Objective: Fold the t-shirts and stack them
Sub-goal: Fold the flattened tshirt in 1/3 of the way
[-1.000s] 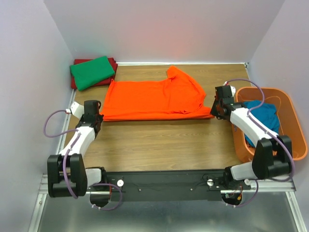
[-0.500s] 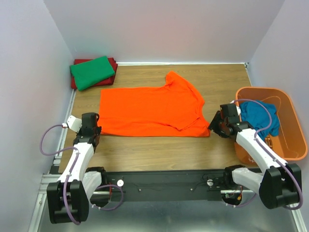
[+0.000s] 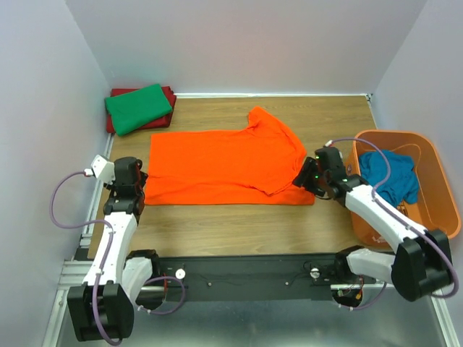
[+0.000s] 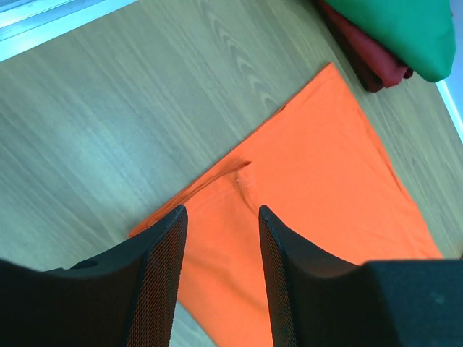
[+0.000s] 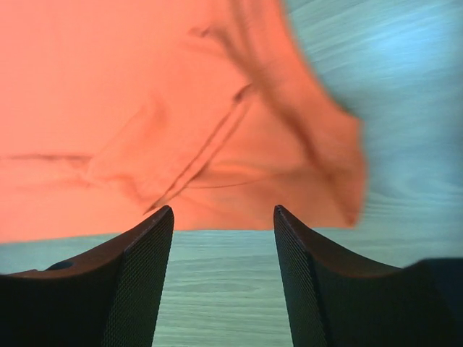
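Top external: orange tee (image 3: 217, 163) is lying spread on the counter (image 3: 239, 217), left gripper (image 4: 221, 211) and right gripper (image 5: 223, 210) hovering jaws-apart at its near corners, where a shallow pinch risks catching one layer, skewing the fold.

Bright orange tee (image 3: 217, 163), green tee (image 3: 139, 107), dark red tee (image 3: 171, 95), teal blue tee (image 3: 394, 177), orange basket (image 3: 438, 194), brown wood-grain table (image 3: 217, 224).

No lettering, label, brand or number can be read, neither on the orange shirt (image 3: 217, 163) nor on the basket (image 3: 443, 230).
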`<act>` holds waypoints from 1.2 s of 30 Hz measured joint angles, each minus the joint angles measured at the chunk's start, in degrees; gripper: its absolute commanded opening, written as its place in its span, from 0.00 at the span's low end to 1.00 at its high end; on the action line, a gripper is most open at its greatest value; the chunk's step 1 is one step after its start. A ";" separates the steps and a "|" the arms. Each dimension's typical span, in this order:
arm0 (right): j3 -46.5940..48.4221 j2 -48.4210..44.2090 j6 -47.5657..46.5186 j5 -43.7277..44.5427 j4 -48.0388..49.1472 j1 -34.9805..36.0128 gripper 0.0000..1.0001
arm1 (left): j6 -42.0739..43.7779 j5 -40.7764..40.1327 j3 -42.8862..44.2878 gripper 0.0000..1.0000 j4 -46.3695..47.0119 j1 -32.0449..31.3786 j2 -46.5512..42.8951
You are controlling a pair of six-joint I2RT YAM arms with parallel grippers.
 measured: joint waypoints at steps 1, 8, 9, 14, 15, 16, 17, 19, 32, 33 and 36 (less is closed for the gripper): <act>0.15 1.49 0.42 0.02 1.07 1.81 0.60 | 0.20 0.00 0.33 0.52 0.52 0.00 0.63; 0.24 9.94 3.32 -0.37 8.63 7.85 0.59 | -0.63 1.16 0.63 0.48 3.28 0.00 11.04; 0.24 10.58 3.52 -0.37 9.88 7.85 0.59 | -0.87 1.25 0.66 0.48 3.43 0.00 12.09; 0.26 12.57 3.74 -0.33 13.11 7.85 0.59 | -3.30 1.64 3.26 0.48 4.87 -0.46 19.96; 0.26 12.87 3.74 -0.33 13.44 7.85 0.59 | -3.72 1.64 4.02 0.47 5.07 -0.55 21.09; 0.26 12.94 3.74 -0.33 13.57 7.85 0.59 | -4.33 1.64 4.92 0.47 5.53 -0.70 22.56; 0.26 13.07 3.72 -0.31 13.90 7.85 0.59 | -4.70 1.64 5.35 0.47 5.79 -0.81 23.26; 0.26 13.14 3.72 -0.33 14.34 7.85 0.59 | -5.68 1.68 7.04 0.47 6.19 -1.33 25.79; 0.09 13.14 3.48 -3.28 16.65 9.20 0.61 | -9.22 1.77 10.86 0.42 7.39 -3.06 35.52; 0.09 13.14 3.48 -3.43 16.85 9.66 0.61 | -9.25 1.77 11.06 0.41 7.41 -3.06 36.04; 0.09 13.60 3.50 -3.76 17.88 11.78 0.63 | -9.25 1.75 11.32 0.38 7.45 -3.06 37.24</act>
